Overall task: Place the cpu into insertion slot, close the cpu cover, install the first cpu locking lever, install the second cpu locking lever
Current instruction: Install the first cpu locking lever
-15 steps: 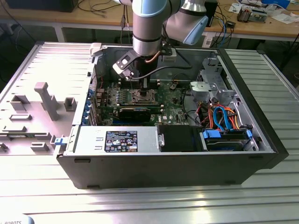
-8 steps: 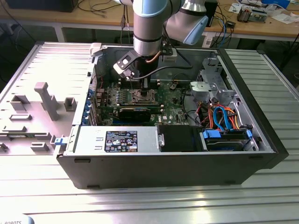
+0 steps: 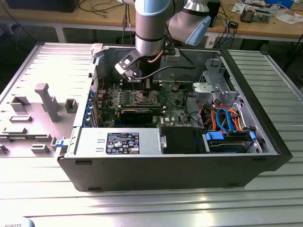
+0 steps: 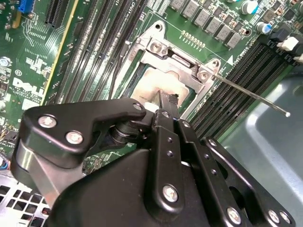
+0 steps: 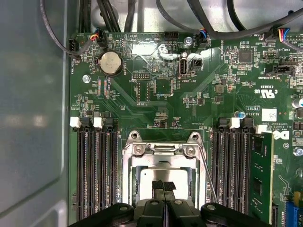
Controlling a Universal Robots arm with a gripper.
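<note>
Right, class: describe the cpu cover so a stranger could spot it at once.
Inside the open black computer case lies a green motherboard. Between its two banks of long black memory slots sits the cpu cover, beneath the end effector: the only square dull-silver frame with a large window.

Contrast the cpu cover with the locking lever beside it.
The cpu cover is a broad, flat, windowed plate; the locking lever is a thin rod. The cover lies down flat; the lever sticks out unlatched, at a slant. Both are bare silver metal.
</note>
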